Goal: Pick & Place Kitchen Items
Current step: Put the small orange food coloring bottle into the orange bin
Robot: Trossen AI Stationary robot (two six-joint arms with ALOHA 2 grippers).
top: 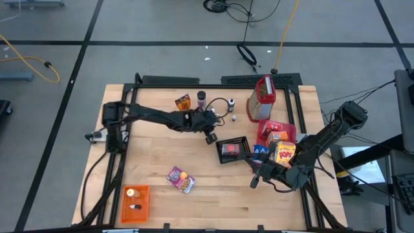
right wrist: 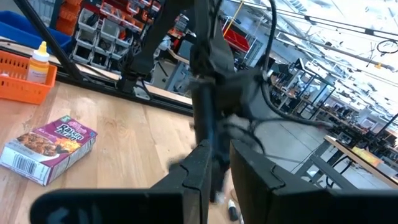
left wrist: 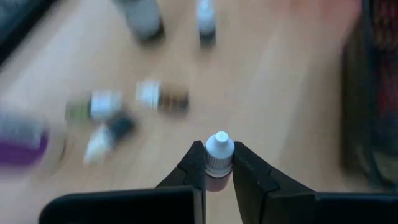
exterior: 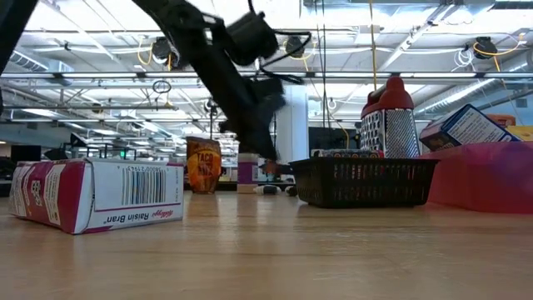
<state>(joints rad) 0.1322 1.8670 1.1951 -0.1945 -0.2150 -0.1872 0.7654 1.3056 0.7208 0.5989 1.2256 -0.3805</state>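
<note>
Clamped in left claw (left wrist: 217,171): tiny white-capped bottle (left wrist: 218,154), pinkish body.

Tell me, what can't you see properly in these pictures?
- Left wrist view: the small bottles lying on the table are smeared by blur; their labels are unreadable.
- High view: what the left gripper holds is too small to see.
- Low view: the black mesh basket hides its contents behind its wall.

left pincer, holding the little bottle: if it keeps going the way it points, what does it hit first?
Probably the bare wooden table. The left pincer, shut on the small white-capped bottle, aims between the loose tiny bottles and the black mesh basket. Depth is unclear.
</note>
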